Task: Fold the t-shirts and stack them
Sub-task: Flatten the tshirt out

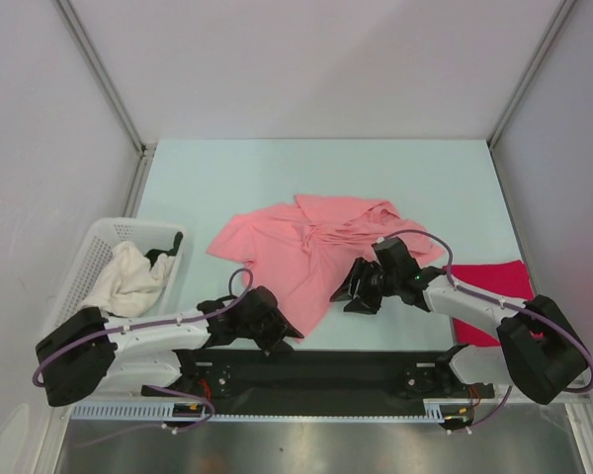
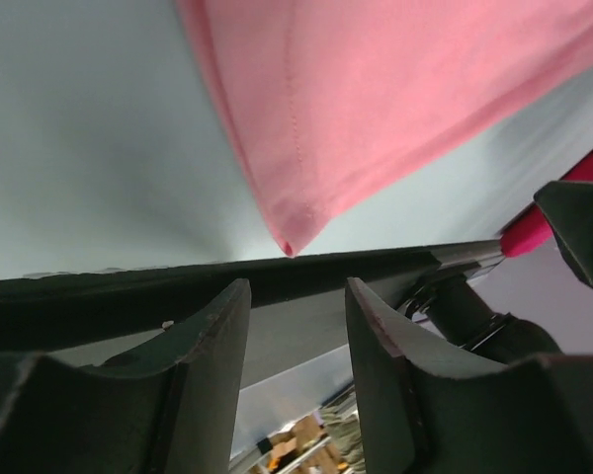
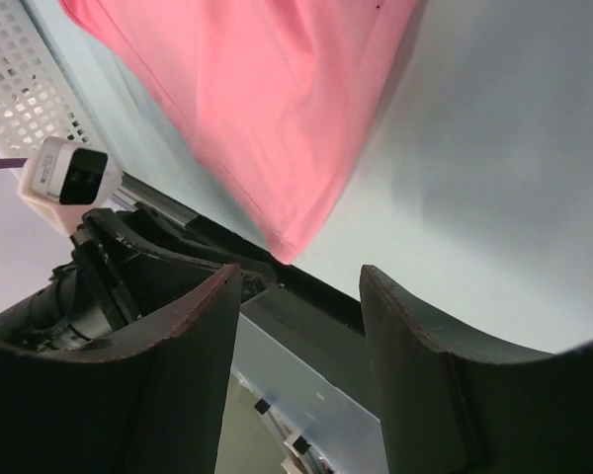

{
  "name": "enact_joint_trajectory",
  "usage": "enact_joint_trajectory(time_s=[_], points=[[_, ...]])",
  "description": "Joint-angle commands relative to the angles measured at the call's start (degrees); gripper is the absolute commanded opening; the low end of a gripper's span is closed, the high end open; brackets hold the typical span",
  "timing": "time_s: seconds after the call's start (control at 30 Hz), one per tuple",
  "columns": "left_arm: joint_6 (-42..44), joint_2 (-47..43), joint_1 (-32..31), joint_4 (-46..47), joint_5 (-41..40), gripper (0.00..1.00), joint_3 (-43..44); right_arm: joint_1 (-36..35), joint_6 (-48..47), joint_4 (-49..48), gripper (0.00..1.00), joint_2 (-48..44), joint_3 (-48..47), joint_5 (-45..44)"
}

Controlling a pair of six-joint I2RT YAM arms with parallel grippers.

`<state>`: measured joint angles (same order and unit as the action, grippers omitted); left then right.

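Pale blue-green surface (image 1: 227, 178): smooth, matt, walled by white panels. Item one: salmon-pink t-shirt (image 1: 311, 252), soft cloth, lying mid-surface. It is spread but rumpled, with creases bunched near the collar on the far side and a stitched hem that tapers to a pointed corner at the near edge, beside the black base strip (image 1: 316, 365). Item two: magenta-red t-shirt (image 1: 489, 296), a flat rectangle of cloth at the near right, partly covered by the right arm. It lies just beside the pink shirt's right sleeve; contact cannot be told. White plastic lattice basket (image 1: 89, 267): at the left edge, close to the pink shirt's left sleeve but well apart from the red shirt, holding a crumpled cream cloth (image 1: 128, 276) and a small black object (image 1: 166, 252), unidentifiable. Left pincer (image 1: 277, 331): low, just beside the pink shirt's near corner, jaws parted with nothing between them. Right pincer (image 1: 354, 291): at the pink shirt's right edge, jaws likewise parted and empty, its dark curved fingers (image 3: 415, 336) short of the hem corner. Purple cables (image 1: 158, 321): looped along both arms.
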<state>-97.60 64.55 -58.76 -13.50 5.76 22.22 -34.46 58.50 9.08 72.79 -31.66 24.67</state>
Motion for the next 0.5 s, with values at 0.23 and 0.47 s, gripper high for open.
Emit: enact_joint_trajectory(time_s=[0.23,0.47], points=[[-6.9,3.47,-0.56,7.69,-1.98,0.47,-1.82,2.55,0.39,-1.79,0.56,-5.82,2.21,0.56],[-8.48,5.84,-0.56,9.8,-1.72,0.43,-3.06,7.38,-1.81,1.9,0.56,-10.3,4.24,2.14]])
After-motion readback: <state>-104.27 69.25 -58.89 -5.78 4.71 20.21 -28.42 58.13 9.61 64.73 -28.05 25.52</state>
